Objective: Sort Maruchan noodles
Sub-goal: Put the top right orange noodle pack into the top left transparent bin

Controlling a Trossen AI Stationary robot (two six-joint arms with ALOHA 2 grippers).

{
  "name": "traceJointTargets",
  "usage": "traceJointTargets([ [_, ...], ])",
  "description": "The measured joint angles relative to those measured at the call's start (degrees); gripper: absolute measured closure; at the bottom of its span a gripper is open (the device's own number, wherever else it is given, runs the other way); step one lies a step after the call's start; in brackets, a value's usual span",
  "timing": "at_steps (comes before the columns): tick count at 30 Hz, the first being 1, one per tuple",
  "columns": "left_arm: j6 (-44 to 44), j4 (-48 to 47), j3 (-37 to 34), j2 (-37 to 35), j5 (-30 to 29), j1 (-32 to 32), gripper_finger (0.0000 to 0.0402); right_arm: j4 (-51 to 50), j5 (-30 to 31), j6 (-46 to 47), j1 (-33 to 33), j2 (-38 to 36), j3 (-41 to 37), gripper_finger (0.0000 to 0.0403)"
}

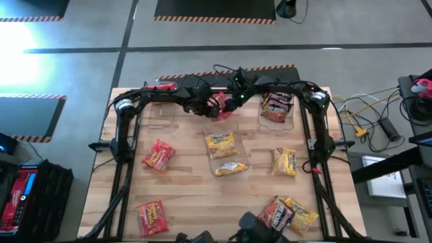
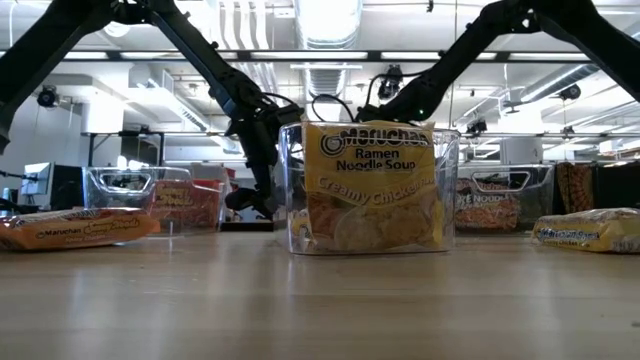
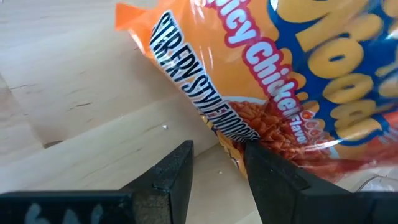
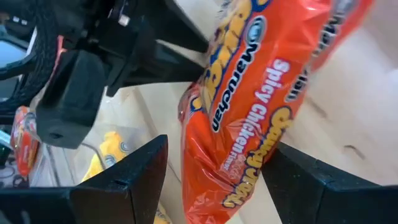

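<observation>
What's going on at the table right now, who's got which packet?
Both arms meet at the table's far middle over one red Spicy Chicken packet. The left gripper pinches its edge, while the right gripper stands open around it, apparently mid-handoff. The centre clear bin holds yellow Creamy Chicken packets, a far-right bin holds dark packets, and red and yellow packets lie loose on the table.

1. The yellow packet point(image 2: 372, 190) standing in the clear bin point(image 2: 445, 190) reads "Maruchan Ramen Noodle Soup, Creamy Chicken".
2. The red packet point(image 4: 261, 99) between the two grippers reads "Maruchan" and "Spicy Chicken".
3. The packet point(image 2: 75, 228) lying flat at the table's edge reads "Maruchan".
</observation>
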Motion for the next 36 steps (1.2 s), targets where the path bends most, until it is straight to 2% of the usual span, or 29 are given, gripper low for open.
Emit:
traceJointTargets([
  [13, 0.42, -0.15, 0.00, 0.00, -0.02, -0.01, 0.0274, 2.15, 2.14, -1.44, 1.69, 1.92, -0.22, 0.0181],
  [28, 1.27, 0.32, -0.15, -0.50, 0.31, 0.00, 0.0274, 3.64, 3.49, -2.05, 1.57, 1.95, -0.22, 0.0272],
  [36, 3.67, 0.36, -0.46, -3.11, 3.44, 0.02, 0.0274, 3.54, 2.68, -3.43, 0.38, 1.95, -0.22, 0.0281],
])
